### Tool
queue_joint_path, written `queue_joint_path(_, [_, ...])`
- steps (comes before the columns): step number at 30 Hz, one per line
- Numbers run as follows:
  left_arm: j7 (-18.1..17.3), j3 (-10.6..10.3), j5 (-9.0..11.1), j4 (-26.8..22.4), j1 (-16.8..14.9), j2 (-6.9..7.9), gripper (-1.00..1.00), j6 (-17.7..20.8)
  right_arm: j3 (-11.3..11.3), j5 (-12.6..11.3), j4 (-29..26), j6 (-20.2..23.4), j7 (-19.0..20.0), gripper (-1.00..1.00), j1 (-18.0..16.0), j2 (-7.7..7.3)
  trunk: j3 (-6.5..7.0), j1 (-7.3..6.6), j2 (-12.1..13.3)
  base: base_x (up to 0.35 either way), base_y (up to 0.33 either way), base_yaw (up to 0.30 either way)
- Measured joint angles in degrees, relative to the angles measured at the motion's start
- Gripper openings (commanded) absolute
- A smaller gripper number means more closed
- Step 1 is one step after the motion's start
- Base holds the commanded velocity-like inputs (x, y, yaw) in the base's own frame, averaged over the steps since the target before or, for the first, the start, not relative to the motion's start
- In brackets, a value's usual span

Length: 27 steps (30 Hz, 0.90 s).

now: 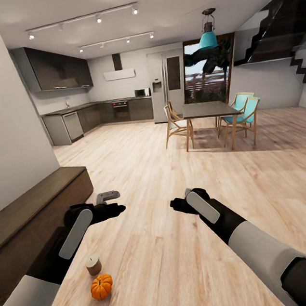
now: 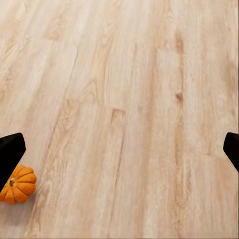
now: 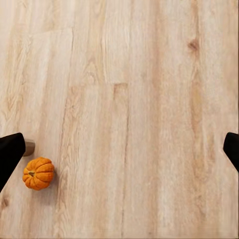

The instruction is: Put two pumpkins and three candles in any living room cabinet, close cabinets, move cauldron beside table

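Nearest the head camera: grey-sleeved forearms, stretched forward and low over the pale wood-plank floor (image 1: pixel 185 245). Left claw (image 1: pixel 113 210) and right claw (image 1: pixel 179 206) level, near each other, holding nothing. Fingers wide apart on both, judged from the wrist views, where black tips sit at opposite edges with bare planks between.

Small bright orange ribbed pumpkin (image 1: pixel 101 286) on the floor beside the left forearm, close to the robot's base. Short beige-grey cylinder candle (image 1: pixel 93 265) upright just beyond it, nearly touching. Same pumpkin (image 2: pixel 19 184) visible in the left wrist view next to one fingertip, and again (image 3: pixel 38 173) in the right wrist view.

Long low dark brown wooden cabinet (image 1: pixel 39 208) along the left wall, fronts shut, near both items. Dark dining surface (image 1: pixel 210 109) with wooden chairs well apart, across the room.

Probable reason for posture: arms parked open and forward for travel. Both items uncollected; retraction or lowering of the left arm probably required.
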Motion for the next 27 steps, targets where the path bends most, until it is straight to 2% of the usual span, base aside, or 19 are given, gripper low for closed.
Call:
queue_joint_path(10, [0.1,0.0,0.0,0.0,0.0,-0.27,1.00,0.0,-0.1,0.0,0.0,0.1,-0.1,1.00,0.0,-0.05,0.21,-0.01,0.0,0.016,-0.270,-0.288])
queue_joint_path(13, [0.3,0.0,-0.9,0.2,0.0,-0.63,1.00,0.0,-0.1,-0.1,0.0,0.2,0.0,1.00,0.0,-0.04,0.22,-0.02,0.0,0.194,-0.229,-0.199])
queue_joint_path(17, [0.4,0.0,-2.2,0.6,0.0,-1.04,1.00,0.0,-0.1,-0.1,0.0,0.2,0.0,1.00,0.0,-0.06,0.21,-0.03,0.0,0.245,-0.200,-0.060])
queue_joint_path(27, [0.4,0.0,-2.6,1.0,0.0,-1.29,1.00,0.0,0.1,0.3,0.0,0.4,0.3,1.00,0.0,0.07,-0.05,-0.03,0.0,0.296,-0.087,-0.008])
